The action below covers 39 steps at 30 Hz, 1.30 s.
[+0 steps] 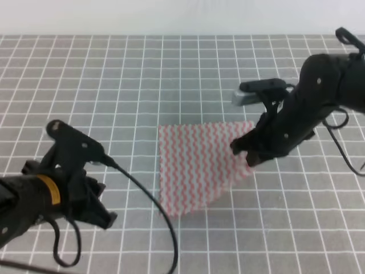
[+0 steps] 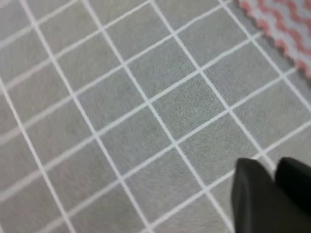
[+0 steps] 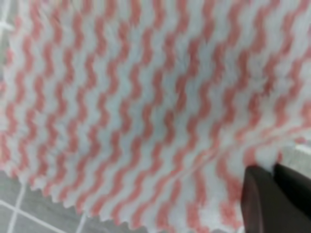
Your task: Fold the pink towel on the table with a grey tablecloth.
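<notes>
Towel: the pink towel (image 1: 197,165) is lying just right of the middle of the high view, flat along its left edge, its right side rising toward my right claw; its outline is narrowing toward the lower middle of the frame

Table: the table with a grey tablecloth (image 1: 114,85) is filling the whole high view, its white grid lines running under both my arms

Right claw: my right gripper (image 1: 246,153) is sitting at the towel's right edge, right of centre in the high view; in the right wrist view my dark fingers (image 3: 265,199) are showing in the lower right corner, pressed close together over the striped cloth, so I am pinching the towel's edge there

Left claw: my left gripper (image 1: 94,211) is hanging at the lower left of the high view, well apart from the towel; in the left wrist view my two dark fingers (image 2: 252,194) are lying side by side in the lower right corner with only a thin slit between them, holding nothing

Left wrist view: a pinked corner of the towel is peeking in at the upper right, the rest being grey grid
</notes>
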Tool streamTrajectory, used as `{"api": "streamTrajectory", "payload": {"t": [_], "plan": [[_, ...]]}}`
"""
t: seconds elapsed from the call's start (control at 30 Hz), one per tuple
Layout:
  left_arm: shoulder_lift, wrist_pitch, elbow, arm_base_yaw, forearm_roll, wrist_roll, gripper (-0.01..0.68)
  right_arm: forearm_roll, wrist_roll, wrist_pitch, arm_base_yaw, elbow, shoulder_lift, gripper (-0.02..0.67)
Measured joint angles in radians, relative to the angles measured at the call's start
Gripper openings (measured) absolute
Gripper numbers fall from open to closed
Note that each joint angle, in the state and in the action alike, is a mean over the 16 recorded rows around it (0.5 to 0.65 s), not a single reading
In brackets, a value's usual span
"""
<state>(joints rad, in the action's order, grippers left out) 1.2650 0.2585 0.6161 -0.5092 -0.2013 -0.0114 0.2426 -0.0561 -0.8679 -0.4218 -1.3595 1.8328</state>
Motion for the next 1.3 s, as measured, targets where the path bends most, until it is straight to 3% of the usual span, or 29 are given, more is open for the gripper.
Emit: {"api": "streamTrajectory", "payload": {"t": [0.23, 0.37, 0.9, 1.3], "plan": [[0.001, -0.016, 0.007, -0.003, -0.017, 0.128, 0.359, 0.002, -0.001, -0.001, 0.0, -0.047, 0.0, -0.015], [0.003, -0.026, 0.013, -0.025, -0.017, 0.183, 0.417, 0.006, -0.008, 0.012, 0.0, -0.058, 0.001, -0.015], [0.195, -0.029, 0.062, -0.23, -0.043, 0.316, 0.42, 0.037, -0.05, 0.044, 0.0, -0.06, 0.002, -0.015], [0.409, -0.016, 0.239, -0.257, -0.097, 0.31, 0.42, 0.03, -0.054, 0.07, 0.001, -0.06, 0.001, -0.015]]}}
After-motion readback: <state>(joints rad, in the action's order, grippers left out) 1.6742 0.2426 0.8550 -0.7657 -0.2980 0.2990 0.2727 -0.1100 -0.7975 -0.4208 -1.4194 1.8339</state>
